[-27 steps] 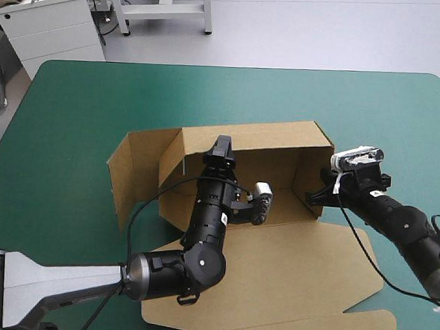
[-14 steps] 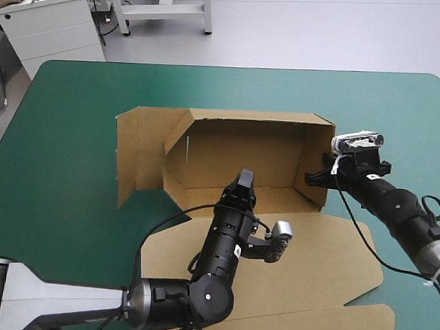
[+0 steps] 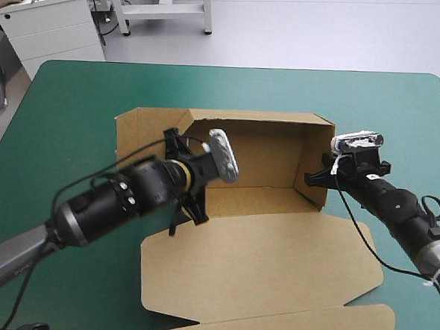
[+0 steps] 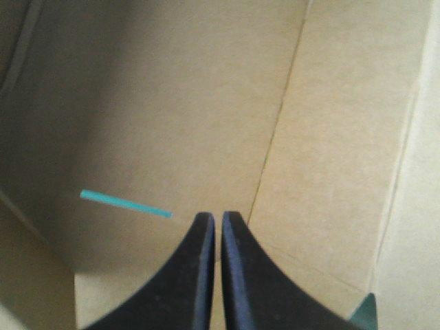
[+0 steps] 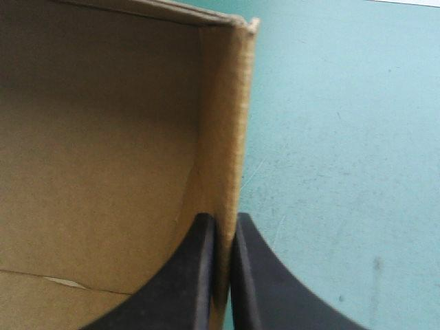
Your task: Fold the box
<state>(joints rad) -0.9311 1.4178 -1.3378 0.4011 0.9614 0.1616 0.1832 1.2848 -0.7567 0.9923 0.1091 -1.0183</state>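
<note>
Since the earlier frame the left arm has swung off the lid and across to the left end of the box (image 3: pixel 266 201). The box and the right arm sit as they did. The brown box lies at the middle of the worktop (image 3: pixel 75 89). Its back wall (image 3: pixel 270 144) and right wall (image 3: pixel 315 160) are raised, a left flap (image 3: pixel 134 156) splays outward, and the lid (image 3: pixel 259 261) lies flat toward the near edge. The right end effector (image 5: pixel 223 218) is clenched on the right wall's corner edge, with the board pinched between its black fingers. The left end effector (image 4: pixel 217 216) is clenched on nothing, its tips close to plain brown board; whether they touch it cannot be told. A thin slit (image 4: pixel 125 204) in that board shows the teal-green cover.
</note>
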